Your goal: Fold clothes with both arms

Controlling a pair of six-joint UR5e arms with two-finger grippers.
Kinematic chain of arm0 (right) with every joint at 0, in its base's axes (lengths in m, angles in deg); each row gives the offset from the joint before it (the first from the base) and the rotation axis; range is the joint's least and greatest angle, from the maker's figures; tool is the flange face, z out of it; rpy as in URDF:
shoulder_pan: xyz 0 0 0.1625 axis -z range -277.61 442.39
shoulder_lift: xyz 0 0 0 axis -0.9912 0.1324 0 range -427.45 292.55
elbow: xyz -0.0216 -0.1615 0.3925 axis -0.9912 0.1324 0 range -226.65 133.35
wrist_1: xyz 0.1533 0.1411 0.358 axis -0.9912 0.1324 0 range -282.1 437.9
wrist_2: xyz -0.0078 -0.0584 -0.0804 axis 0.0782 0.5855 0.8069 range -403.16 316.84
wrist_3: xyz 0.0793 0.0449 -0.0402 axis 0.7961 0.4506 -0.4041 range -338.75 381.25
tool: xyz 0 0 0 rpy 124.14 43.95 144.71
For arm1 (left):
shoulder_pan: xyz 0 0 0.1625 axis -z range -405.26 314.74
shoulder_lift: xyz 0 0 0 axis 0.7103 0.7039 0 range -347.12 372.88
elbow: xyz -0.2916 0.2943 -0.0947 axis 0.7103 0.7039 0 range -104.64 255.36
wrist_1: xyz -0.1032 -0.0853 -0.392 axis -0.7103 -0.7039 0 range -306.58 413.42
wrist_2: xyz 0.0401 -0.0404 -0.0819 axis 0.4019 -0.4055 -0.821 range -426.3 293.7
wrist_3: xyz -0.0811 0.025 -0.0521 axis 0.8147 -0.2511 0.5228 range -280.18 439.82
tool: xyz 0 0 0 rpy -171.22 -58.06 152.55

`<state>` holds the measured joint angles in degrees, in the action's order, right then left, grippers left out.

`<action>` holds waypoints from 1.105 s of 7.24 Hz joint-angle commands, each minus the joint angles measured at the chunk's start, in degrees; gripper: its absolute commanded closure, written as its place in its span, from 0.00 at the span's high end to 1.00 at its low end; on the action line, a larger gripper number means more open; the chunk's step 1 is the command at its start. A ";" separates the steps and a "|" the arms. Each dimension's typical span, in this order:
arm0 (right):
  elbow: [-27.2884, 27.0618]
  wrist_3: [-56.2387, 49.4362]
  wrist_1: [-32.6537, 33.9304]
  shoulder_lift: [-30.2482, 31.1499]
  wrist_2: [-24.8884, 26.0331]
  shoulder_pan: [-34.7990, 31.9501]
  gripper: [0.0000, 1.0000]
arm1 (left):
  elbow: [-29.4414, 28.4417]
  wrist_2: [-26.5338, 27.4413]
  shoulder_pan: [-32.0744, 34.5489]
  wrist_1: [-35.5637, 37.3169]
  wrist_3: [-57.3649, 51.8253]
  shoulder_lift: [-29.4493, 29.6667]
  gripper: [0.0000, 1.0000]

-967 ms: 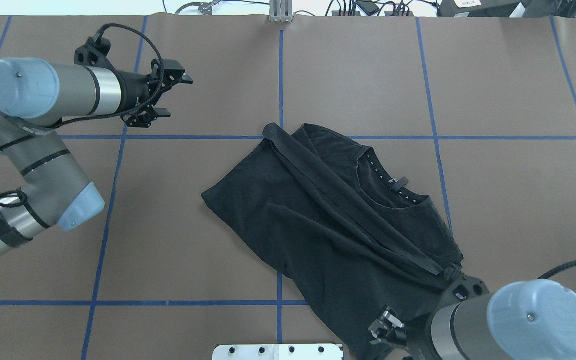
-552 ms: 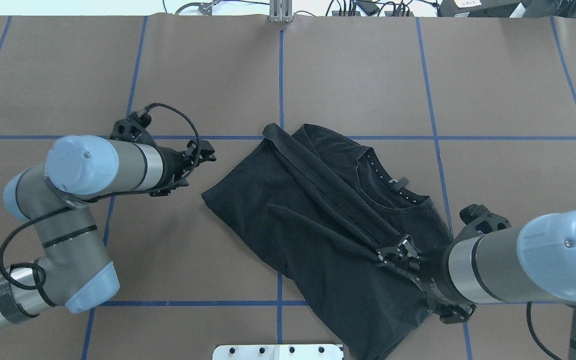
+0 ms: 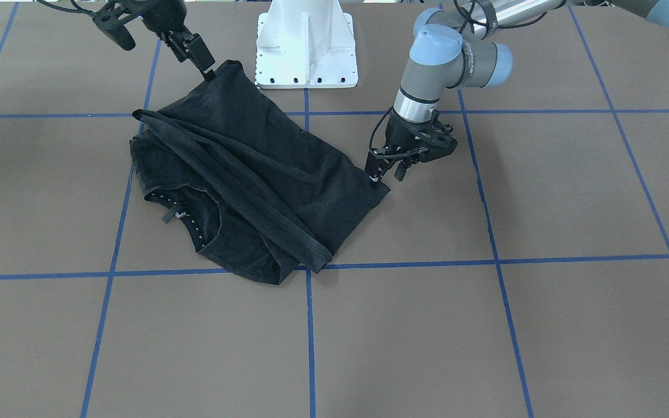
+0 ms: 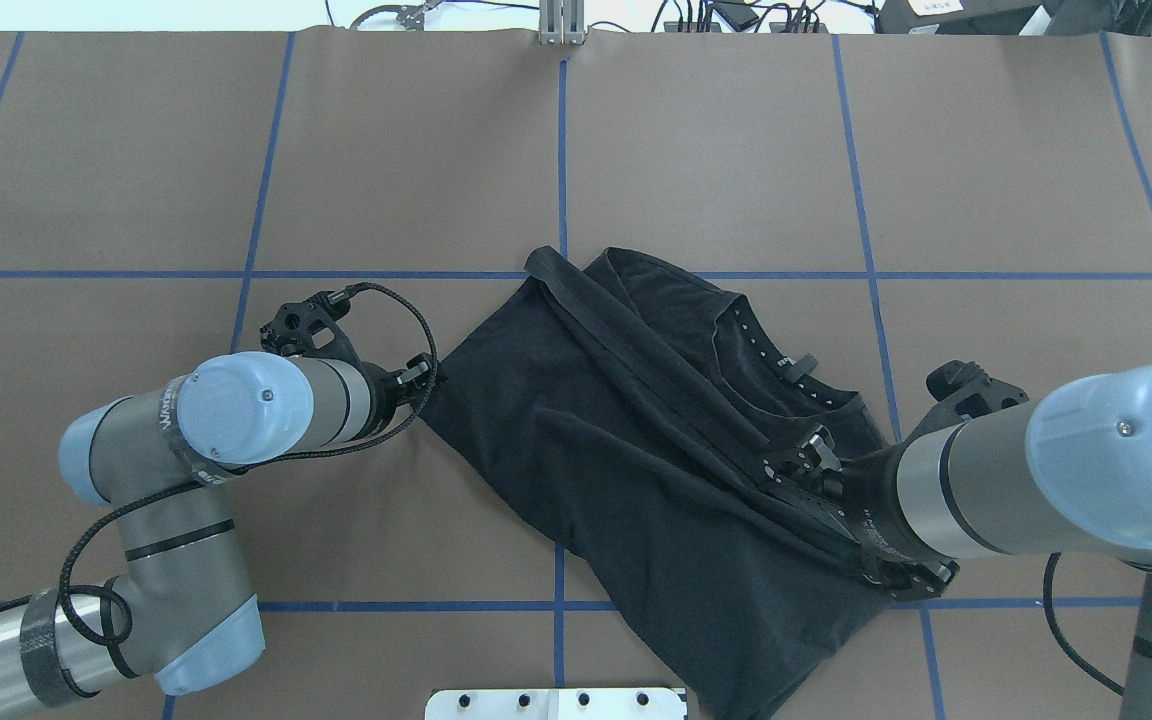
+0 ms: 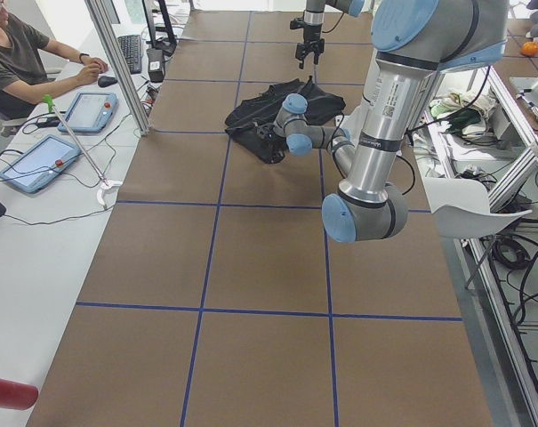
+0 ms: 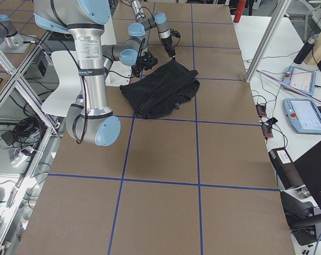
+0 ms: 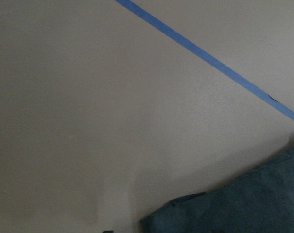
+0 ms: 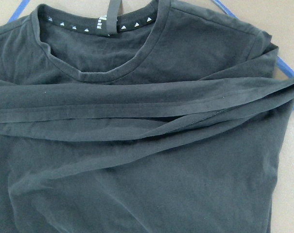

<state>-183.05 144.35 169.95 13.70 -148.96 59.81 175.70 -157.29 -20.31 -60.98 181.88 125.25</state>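
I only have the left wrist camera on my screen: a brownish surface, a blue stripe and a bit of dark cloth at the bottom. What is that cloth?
Observer: It is one corner of a black T-shirt that lies rumpled and partly folded over itself on the table.
Operator: Is the other arm anywhere near it?
Observer: Yes. The right end effector hangs over the shirt's opposite side, close beside the collar.
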 commanded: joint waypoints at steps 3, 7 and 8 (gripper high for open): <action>0.69 -0.14 0.06 0.15 0.06 -0.01 1.00 | -3.21 -0.06 -0.08 0.06 -1.16 2.84 0.31; 1.22 -0.14 0.06 0.06 0.41 -0.44 1.00 | -2.26 -0.06 2.36 0.06 -4.81 3.11 0.00; 1.22 -0.14 0.06 -0.12 0.42 -1.40 1.00 | -2.16 -0.15 5.95 0.06 -11.29 3.03 0.00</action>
<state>-181.87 144.21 170.02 13.75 -148.64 59.26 173.29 -157.35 -17.77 -60.93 176.62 128.32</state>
